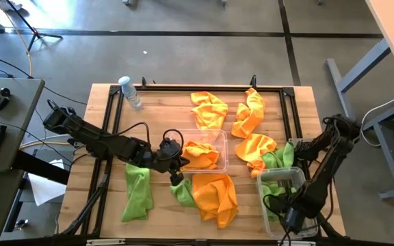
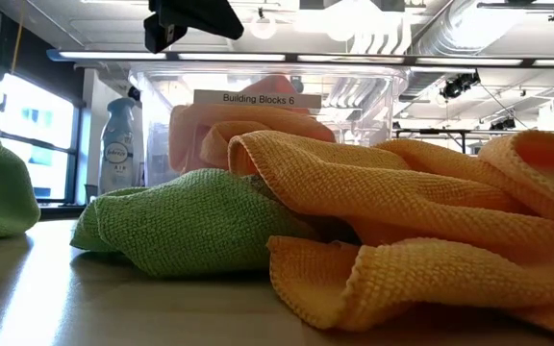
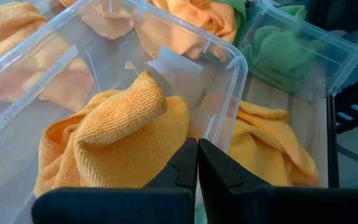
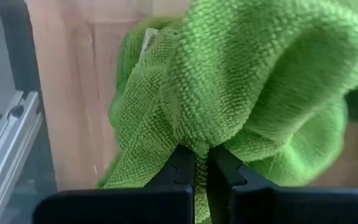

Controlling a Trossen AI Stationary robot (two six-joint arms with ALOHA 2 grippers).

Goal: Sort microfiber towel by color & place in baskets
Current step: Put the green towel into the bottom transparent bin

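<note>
Two clear baskets sit on the wooden surface [image 1: 101, 205]: the middle basket [image 1: 221, 140] holds one orange towel [image 1: 200, 156], and the basket at four o'clock [image 1: 263, 179] holds green cloth [image 3: 278, 53]. About four more orange towels and three green ones lie loose. The largest loose orange towel [image 1: 216, 198] lies at six o'clock. The left gripper [image 1: 176, 176] hangs at the middle basket's edge, jaws closed and empty. The right gripper [image 1: 291, 220], over the second basket, has jaws closed on a green towel [image 4: 241, 93].
</note>
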